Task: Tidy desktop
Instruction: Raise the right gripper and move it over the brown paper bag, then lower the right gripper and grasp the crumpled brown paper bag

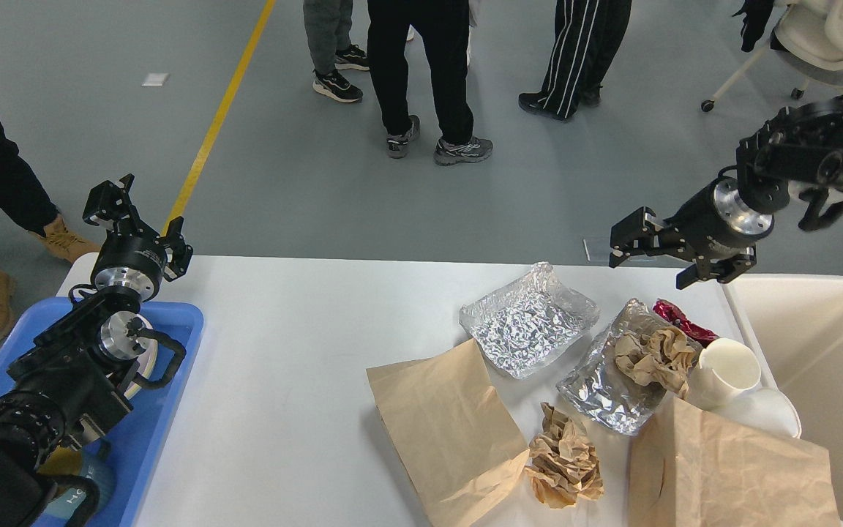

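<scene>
desktop (282,380): smooth matt white | foil trays (527,322): crinkled shiny | bags (447,424): matt brown paper

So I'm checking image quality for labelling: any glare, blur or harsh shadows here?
Head view: mostly sharp, soft even light; the desktop shows only faint shadows; the foil tray glints mildly, not blown out; left gripper is crisp, right gripper and its arm show slight motion blur.

I'm looking down at my desktop (282,380). Blue tray (173,366) is sitting at its left edge. Toward the right edge: 2 foil trays (527,322) (604,388), 2 brown paper bags (447,428) (729,472), crumpled paper wad (564,461) btwn them, white cup (725,369) lying tipped, cream bin (824,351) beside it.
</scene>
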You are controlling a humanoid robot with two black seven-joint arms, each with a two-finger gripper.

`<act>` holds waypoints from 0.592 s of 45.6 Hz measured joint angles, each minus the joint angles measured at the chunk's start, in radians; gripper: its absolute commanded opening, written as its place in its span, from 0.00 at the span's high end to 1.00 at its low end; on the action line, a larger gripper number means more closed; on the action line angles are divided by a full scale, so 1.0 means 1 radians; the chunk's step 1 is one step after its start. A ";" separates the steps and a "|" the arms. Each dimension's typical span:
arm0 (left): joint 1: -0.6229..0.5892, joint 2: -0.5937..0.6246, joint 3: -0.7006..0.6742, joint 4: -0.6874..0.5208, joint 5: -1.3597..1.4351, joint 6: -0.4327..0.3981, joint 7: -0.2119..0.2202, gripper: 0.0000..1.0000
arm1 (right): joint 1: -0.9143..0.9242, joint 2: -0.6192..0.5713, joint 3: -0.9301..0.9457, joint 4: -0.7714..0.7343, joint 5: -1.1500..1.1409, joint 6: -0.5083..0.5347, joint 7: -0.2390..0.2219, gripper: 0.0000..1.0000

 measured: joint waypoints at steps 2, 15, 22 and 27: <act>0.000 0.000 0.000 0.000 0.000 0.000 0.000 0.04 | 0.048 0.009 -0.003 0.037 0.000 0.047 0.000 0.00; 0.000 0.000 0.000 0.000 0.000 0.000 0.000 0.04 | 0.282 0.127 0.017 0.210 0.029 0.139 0.003 0.02; 0.000 0.000 0.000 0.000 0.000 0.000 0.001 0.04 | 0.222 0.185 0.040 0.215 0.028 0.053 -0.008 0.08; 0.000 0.000 0.000 0.000 0.000 0.000 0.001 0.04 | 0.156 0.232 0.041 0.215 0.017 -0.042 -0.013 0.08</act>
